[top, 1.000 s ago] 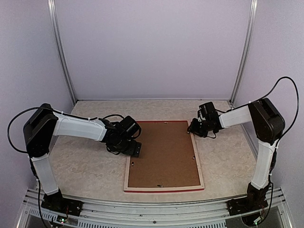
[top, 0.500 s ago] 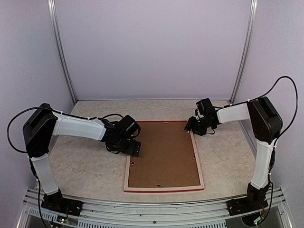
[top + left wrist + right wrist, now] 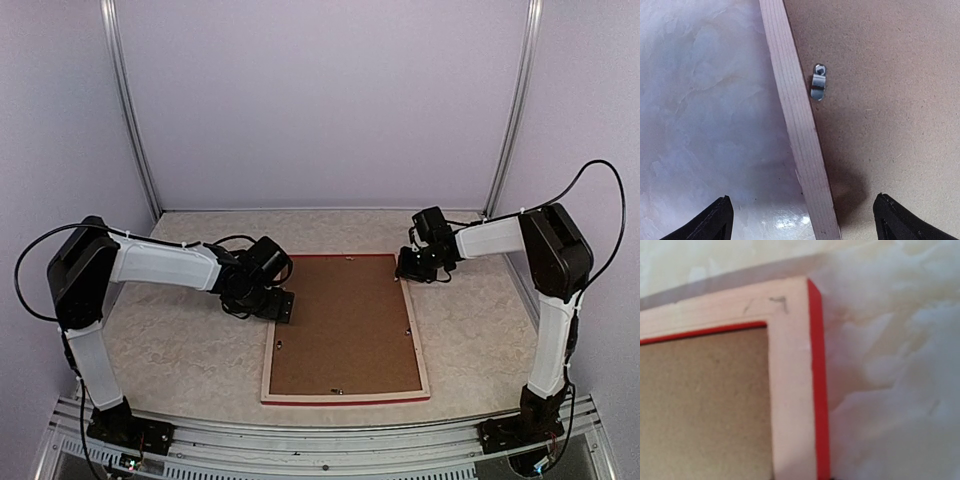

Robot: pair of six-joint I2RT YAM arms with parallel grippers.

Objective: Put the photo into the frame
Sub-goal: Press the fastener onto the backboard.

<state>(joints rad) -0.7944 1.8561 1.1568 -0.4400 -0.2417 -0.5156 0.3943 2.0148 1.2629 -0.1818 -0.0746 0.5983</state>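
Frame [image 3: 345, 397] lies face down, backing board [image 3: 345, 330] seated in it; photo not visible. Your right gripper [image 3: 410, 268] is at the far right corner, and you cannot tell its jaws. Left gripper [image 3: 803, 218] has edged farther back, jaws wide apart astride the left rail. Probably closing-up stage.

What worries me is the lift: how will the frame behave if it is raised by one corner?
The frame is probably stiff: its rails look like solid wood. Large and lying flat on the table, it would likely slide rather than tip when pushed. The backing board doesn't seem held by the small metal clips, so it may shift.
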